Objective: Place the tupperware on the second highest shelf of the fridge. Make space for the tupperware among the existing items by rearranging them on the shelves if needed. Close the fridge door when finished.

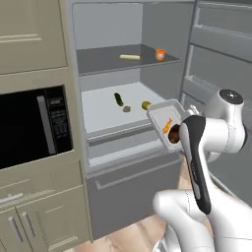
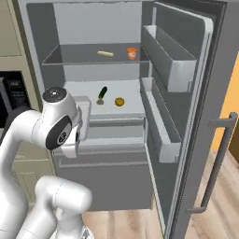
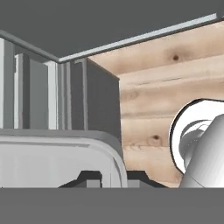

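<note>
Tupperware (image 1: 166, 124) in left base view: tilted, in front of the white shelf (image 1: 101, 115), food may slide. Right base view: cucumber (image 2: 102, 92) and fruit (image 2: 119, 101) mid-shelf, could get knocked. Hand view: tool (image 3: 114, 176) clamped shut on its rim.

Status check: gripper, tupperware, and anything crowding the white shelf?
Gripper shut on tupperware, held tilted outside the open fridge. White shelf holds cucumber, grey-brown lump, round fruit mid-shelf.
</note>
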### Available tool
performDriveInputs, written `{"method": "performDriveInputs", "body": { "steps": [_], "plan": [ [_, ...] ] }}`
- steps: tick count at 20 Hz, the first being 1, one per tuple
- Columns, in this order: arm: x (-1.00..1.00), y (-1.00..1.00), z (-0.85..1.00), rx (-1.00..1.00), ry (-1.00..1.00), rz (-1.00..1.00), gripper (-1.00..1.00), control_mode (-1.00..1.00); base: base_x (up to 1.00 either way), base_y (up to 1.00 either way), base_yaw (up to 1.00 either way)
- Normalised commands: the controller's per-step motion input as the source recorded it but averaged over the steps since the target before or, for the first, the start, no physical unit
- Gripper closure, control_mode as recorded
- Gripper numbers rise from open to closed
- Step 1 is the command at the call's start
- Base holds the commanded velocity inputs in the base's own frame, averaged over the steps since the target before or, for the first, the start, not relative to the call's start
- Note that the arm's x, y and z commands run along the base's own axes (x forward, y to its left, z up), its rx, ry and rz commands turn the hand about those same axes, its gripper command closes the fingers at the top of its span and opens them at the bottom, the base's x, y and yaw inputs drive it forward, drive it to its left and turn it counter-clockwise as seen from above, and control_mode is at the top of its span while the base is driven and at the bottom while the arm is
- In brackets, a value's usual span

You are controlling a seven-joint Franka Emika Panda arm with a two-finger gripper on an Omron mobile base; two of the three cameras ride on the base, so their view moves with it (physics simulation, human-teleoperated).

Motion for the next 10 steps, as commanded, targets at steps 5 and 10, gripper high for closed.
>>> {"method": "performDriveInputs", "body": {
  "steps": [5, 10],
  "plan": [
    [0.00, 0.00, 0.00, 0.00, 0.00, 0.00, 1.00, 1.00, 0.25, -0.69, 0.38],
    [0.00, 0.00, 0.00, 0.00, 0.00, 0.00, 1.00, 1.00, 0.71, -0.13, 0.11]
  ]
}}
